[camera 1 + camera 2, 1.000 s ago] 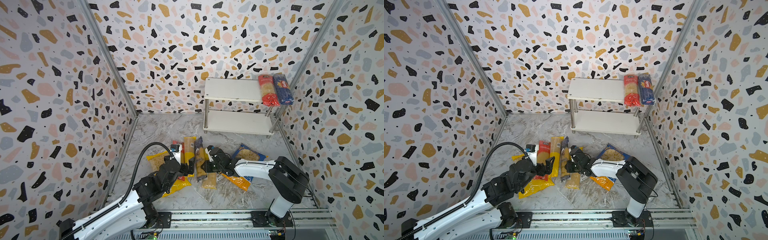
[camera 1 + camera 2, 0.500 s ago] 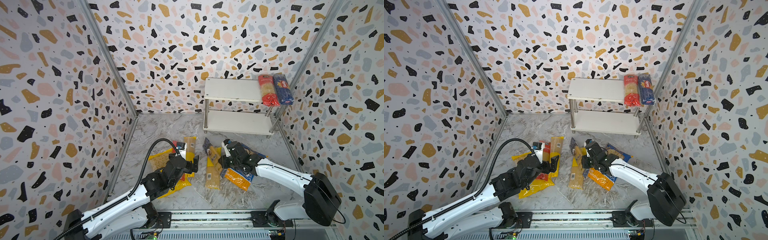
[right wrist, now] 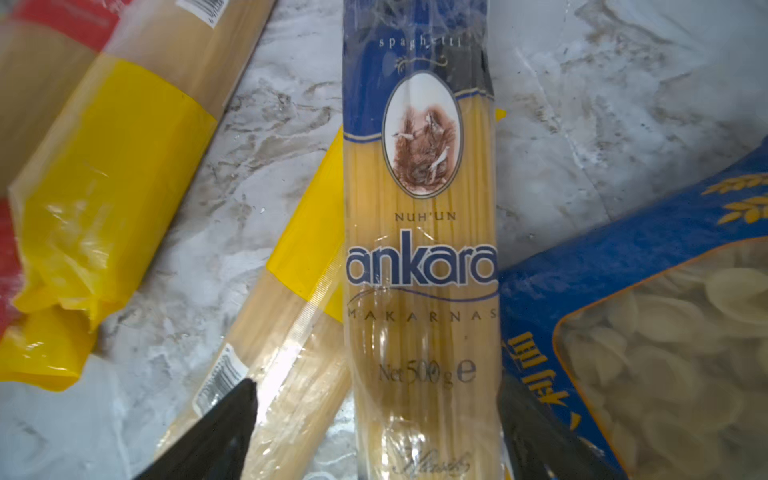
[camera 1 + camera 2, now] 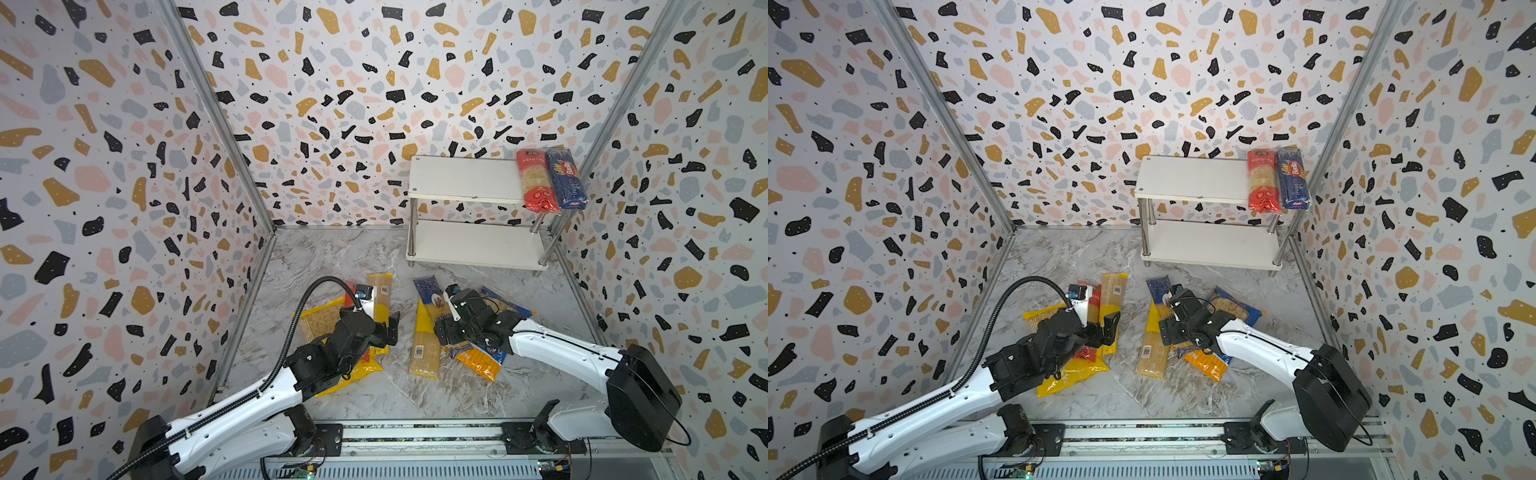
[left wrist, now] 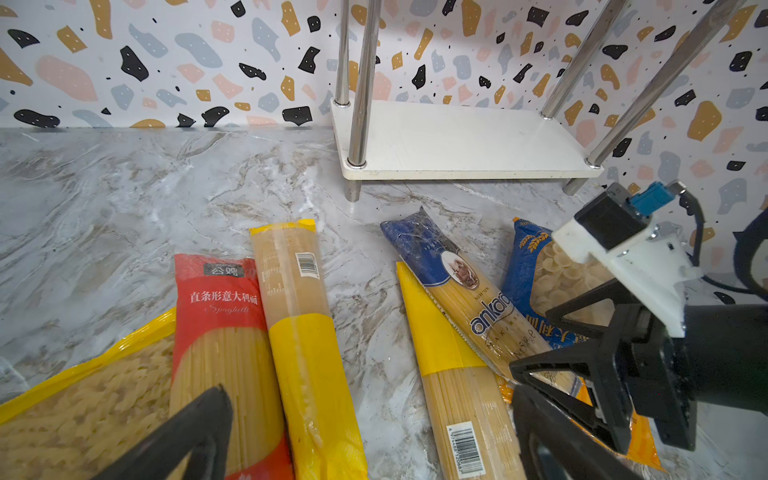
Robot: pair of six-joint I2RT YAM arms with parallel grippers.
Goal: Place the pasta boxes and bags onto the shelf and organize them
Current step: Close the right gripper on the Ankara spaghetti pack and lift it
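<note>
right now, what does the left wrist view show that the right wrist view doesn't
Only left wrist: the shelf, the terrazzo wall, the red pack with its label text. Only right wrist: the net-weight print low on the ankara pack. Both: that ankara pack lying across a yellow pack, the blue shell bag beside it, the marble floor.
</note>
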